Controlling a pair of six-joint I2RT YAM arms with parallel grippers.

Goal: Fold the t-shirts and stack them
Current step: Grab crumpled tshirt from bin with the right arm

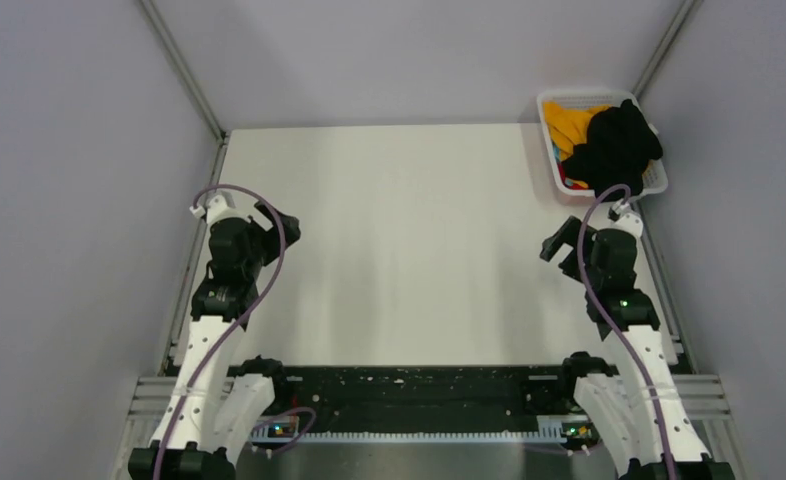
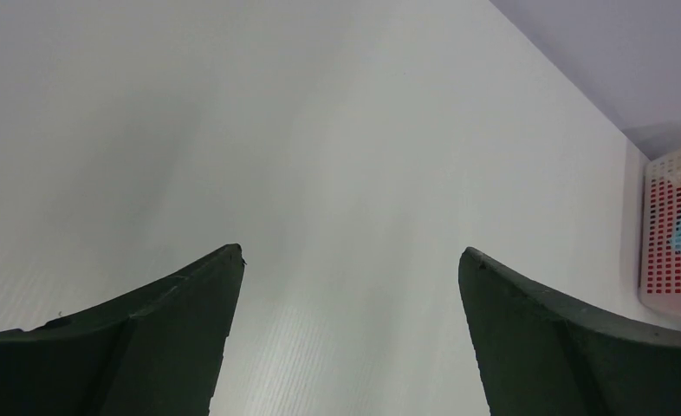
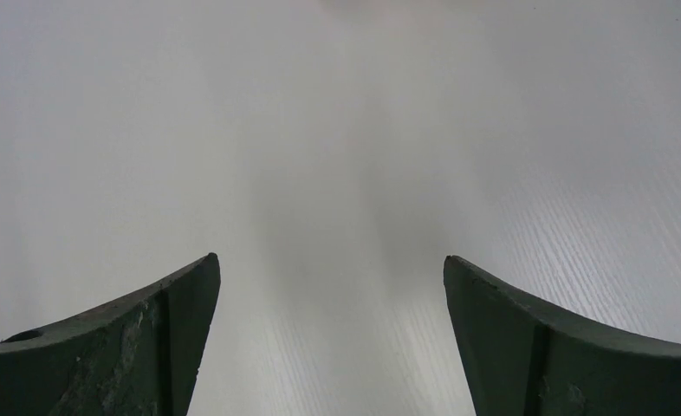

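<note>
A black t-shirt [image 1: 617, 145] lies bunched on top of an orange-yellow t-shirt [image 1: 573, 120] in a white mesh basket [image 1: 547, 103] at the table's far right corner. Bits of red and blue cloth show at the basket's near left side. Through the basket's mesh wall [image 2: 673, 232] red, orange and blue cloth shows in the left wrist view. My left gripper [image 1: 281, 222] is open and empty over the left of the table; its jaws stand wide in the left wrist view [image 2: 351, 253]. My right gripper [image 1: 561, 240] is open and empty, just near of the basket [image 3: 330, 258].
The white table [image 1: 409, 240] is walled by grey panels on the left, back and right. Metal rails run along both sides. A black strip with the arm bases [image 1: 409, 395] lines the near edge.
</note>
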